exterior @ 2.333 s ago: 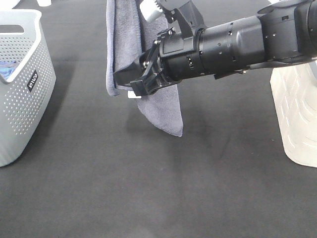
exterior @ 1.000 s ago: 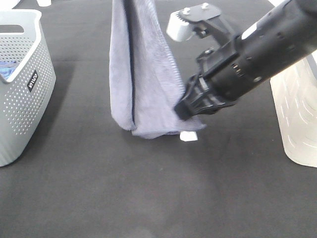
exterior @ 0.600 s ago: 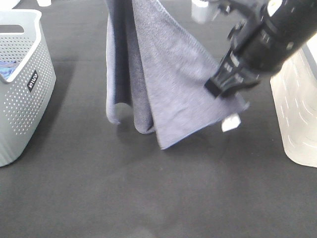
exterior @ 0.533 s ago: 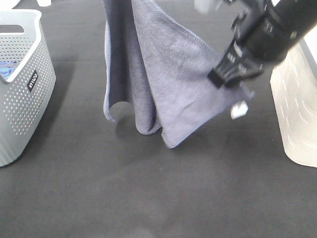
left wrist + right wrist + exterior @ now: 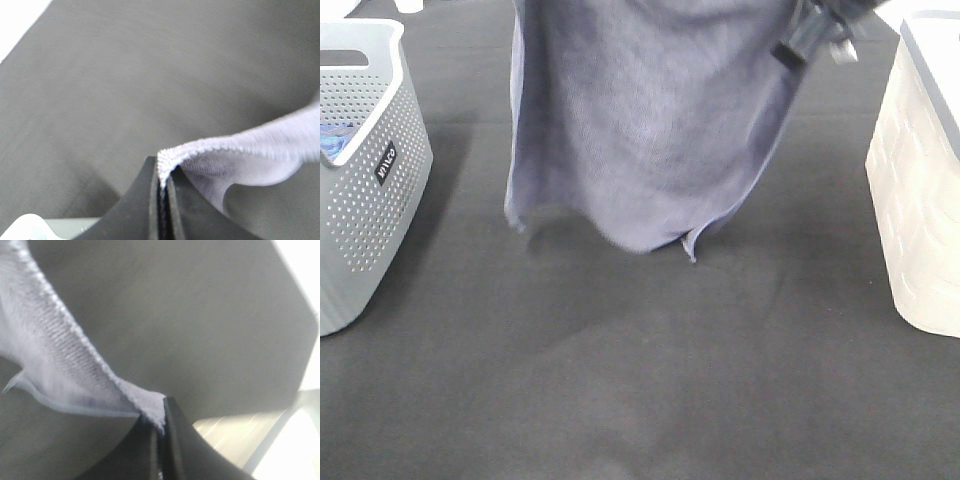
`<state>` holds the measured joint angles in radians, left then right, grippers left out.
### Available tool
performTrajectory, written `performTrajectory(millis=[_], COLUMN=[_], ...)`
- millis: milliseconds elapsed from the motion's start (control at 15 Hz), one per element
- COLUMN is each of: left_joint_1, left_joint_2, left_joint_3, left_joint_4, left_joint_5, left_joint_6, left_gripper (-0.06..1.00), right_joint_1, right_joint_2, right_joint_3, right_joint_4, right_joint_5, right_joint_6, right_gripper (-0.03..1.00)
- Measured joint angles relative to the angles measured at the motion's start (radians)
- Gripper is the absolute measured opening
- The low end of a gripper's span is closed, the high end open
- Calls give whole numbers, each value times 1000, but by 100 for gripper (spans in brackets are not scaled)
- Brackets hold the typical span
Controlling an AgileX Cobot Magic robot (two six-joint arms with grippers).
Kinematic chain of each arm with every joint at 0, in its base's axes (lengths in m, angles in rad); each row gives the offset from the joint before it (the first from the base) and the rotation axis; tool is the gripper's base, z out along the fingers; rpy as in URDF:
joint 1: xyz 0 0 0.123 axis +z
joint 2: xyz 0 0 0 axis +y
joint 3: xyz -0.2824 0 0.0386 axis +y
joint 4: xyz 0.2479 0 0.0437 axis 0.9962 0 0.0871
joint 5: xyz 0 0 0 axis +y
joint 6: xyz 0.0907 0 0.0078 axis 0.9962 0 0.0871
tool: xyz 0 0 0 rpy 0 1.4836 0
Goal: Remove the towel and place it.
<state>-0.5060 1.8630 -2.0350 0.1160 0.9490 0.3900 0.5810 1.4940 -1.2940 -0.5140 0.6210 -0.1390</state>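
The grey-lavender towel [image 5: 650, 120] hangs spread wide above the dark table, its lower edge just over the surface. In the exterior high view only the tip of my right gripper [image 5: 807, 35] shows, at the top right, pinching the towel's upper right corner. The left gripper is above that frame's top edge. In the left wrist view my left gripper [image 5: 162, 182] is shut on a hemmed corner of the towel [image 5: 235, 155]. In the right wrist view my right gripper [image 5: 159, 427] is shut on another corner of the towel [image 5: 55, 360].
A grey perforated basket [image 5: 365, 170] with a blue cloth [image 5: 335, 140] inside stands at the left edge. A cream-white basket [image 5: 920, 190] stands at the right edge. Dark table [image 5: 640, 380] lies between them.
My right gripper has pulled its corner of the towel up and to the right. The towel went from a folded drape to a wide hanging sheet. Most of the right arm has left the view.
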Motion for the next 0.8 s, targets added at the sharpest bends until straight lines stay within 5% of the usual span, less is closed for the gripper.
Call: performTrajectory(millis=[200,467,800], left_joint_1=[50,122,175], left_joint_2=[52,149,257], left_joint_3=[0,0,0], left_joint_4=[2,2,69], left_joint_5=[-109,-411,-771], left_joint_6=[-44,-57,-80], left_gripper=[0,0,0], right_joint_1=[0,-43,-175], right_joint_2=[69,298,481], right_joint_3=[-33,-245,-528], right_joint_4=[-183,-482,-442], right_joint_5=[-120,-172,-299], right_joint_6=[62,248,485], right_gripper=[0,0,0])
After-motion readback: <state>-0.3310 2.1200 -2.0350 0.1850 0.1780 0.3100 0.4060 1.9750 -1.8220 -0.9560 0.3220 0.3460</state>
